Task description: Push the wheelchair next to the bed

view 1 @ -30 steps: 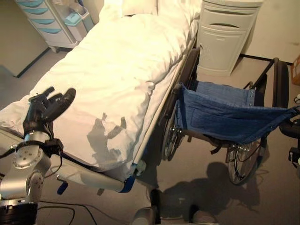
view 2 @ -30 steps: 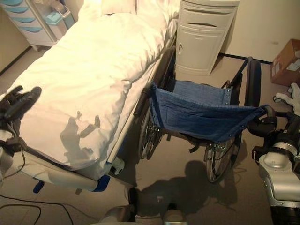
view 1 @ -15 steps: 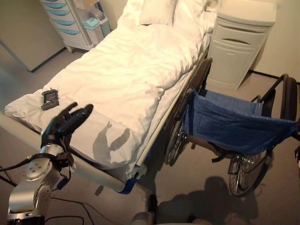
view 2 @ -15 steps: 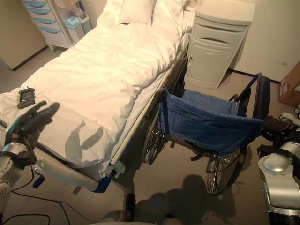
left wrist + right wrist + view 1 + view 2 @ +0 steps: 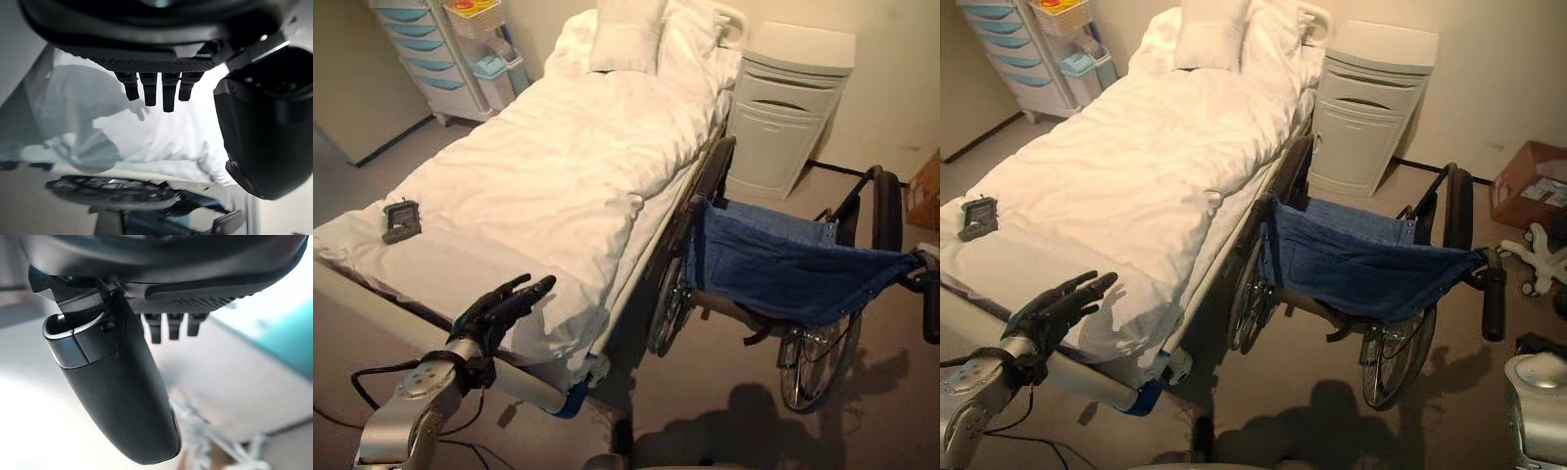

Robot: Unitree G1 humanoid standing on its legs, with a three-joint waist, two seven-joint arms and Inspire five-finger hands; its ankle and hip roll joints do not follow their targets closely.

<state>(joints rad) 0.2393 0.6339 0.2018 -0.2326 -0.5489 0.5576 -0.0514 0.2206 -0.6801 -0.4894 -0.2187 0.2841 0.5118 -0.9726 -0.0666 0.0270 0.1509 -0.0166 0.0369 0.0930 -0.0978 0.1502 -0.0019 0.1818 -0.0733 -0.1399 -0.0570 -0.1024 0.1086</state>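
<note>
Beside bed (image 5: pixel 558 166) | wheelchair (image 5: pixel 783 264), blue sling seat | left hand (image 5: pixel 504 305) spread

The bed (image 5: pixel 548 186) runs away from the near corner toward the far wall, covered in a rumpled white duvet (image 5: pixel 578 147) that hangs over the side a bit. Two white pillows (image 5: pixel 626 39) sit at the head end. There's a small dark gadget (image 5: pixel 400 220) lying flat on the sheet near the foot, toward the left edge. On the floor (image 5: pixel 1332 392), a wheelchair (image 5: pixel 1361 284) with a blue fabric seat is parked right up against the bed's right side, a white bedside cabinet (image 5: pixel 1366 103) just past it. A cardboard box (image 5: pixel 1528 186) sits off to the right.
</note>
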